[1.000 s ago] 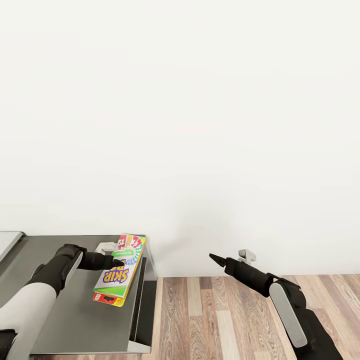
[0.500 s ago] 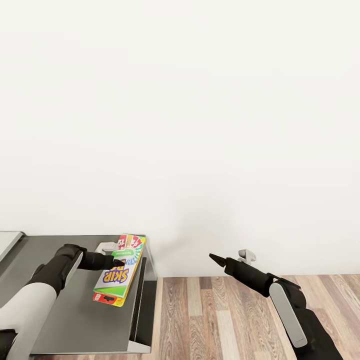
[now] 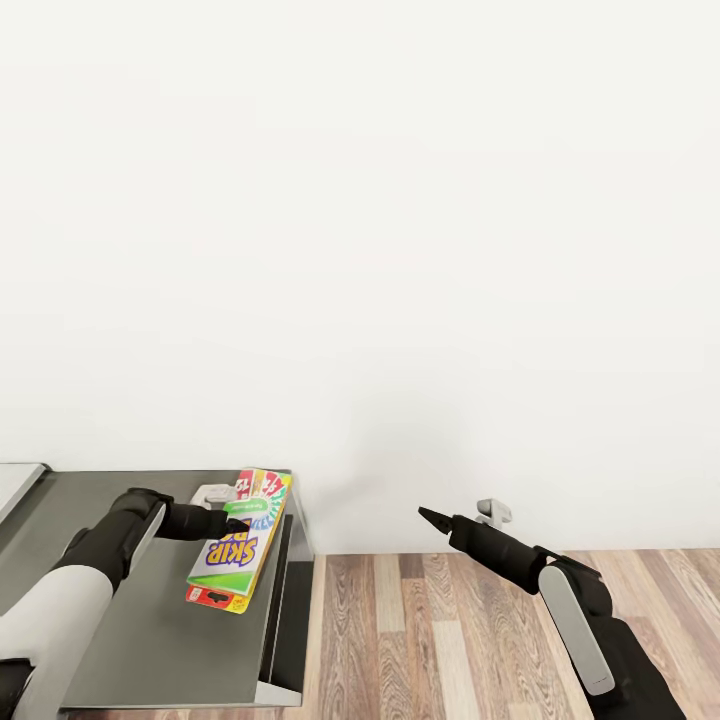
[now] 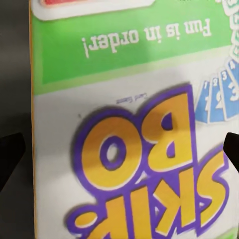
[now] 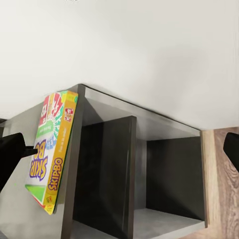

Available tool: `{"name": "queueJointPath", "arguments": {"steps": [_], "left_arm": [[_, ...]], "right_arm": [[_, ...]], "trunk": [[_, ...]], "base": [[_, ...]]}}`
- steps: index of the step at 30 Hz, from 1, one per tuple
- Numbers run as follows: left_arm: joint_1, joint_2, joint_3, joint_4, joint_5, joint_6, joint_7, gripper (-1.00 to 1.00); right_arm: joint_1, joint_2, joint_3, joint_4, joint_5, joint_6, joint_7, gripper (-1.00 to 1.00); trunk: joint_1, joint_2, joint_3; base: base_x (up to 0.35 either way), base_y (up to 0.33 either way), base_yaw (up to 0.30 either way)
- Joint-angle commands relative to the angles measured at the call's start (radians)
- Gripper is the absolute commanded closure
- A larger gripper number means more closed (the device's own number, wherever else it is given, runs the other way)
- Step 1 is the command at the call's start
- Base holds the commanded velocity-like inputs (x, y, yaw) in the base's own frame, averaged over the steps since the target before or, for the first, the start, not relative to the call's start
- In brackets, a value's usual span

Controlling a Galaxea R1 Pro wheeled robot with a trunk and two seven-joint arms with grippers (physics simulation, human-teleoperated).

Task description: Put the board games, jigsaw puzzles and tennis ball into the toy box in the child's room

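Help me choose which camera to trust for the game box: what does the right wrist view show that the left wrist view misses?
The right wrist view alone shows the board game lying flat on the table at its end edge, the yellow side panel reading SKIPBO, and the dark open shelves below. The left wrist view alone shows the cover close up, upside down: "Fun is in order!" on green and fanned blue cards. Both share the Skip-Bo cover lettering and dark tips of their own claws at the picture edges.

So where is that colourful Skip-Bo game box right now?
In the head view, the flat Skip-Bo game box lies at the grey table's right edge, lower left, under the left gripper.
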Motion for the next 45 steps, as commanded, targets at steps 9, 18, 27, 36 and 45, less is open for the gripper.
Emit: {"name": "queueJointPath", "arguments": {"steps": [9, 18, 27, 36, 45], "left_arm": [[-0.001, -0.002, 0.003, -0.001, -0.011, 0.003, -0.019, -1.00], [-0.001, -0.003, 0.002, -0.001, -0.010, 0.003, -0.021, -1.00], [-0.001, -0.004, 0.002, -0.001, -0.009, 0.002, -0.022, -1.00], [-0.001, -0.004, 0.002, -0.001, -0.009, 0.002, -0.022, -1.00], [-0.001, -0.005, 0.001, -0.001, -0.009, -0.005, -0.023, -1.00]], "right_arm": [[-0.001, 0.001, -0.001, 0.000, -0.001, 0.006, 0.003, -1.00], [-0.001, 0.001, -0.002, 0.002, -0.001, 0.006, 0.003, -1.00], [-0.001, 0.000, -0.002, 0.000, -0.001, 0.006, 0.003, -1.00], [-0.001, 0.000, -0.002, -0.001, -0.001, 0.006, 0.003, -1.00], [-0.001, 0.000, -0.002, -0.001, -0.001, 0.006, 0.003, -1.00]], "trunk": [[0.001, -0.002, -0.002], [0.001, -0.002, -0.002], [0.001, -0.002, -0.002], [0.001, -0.002, -0.002], [0.001, -0.002, -0.002]], "base": [[0.000, 0.000, 0.000], [0.000, 0.000, 0.000], [0.000, 0.000, 0.000], [0.000, 0.000, 0.000], [0.000, 0.000, 0.000]]}}
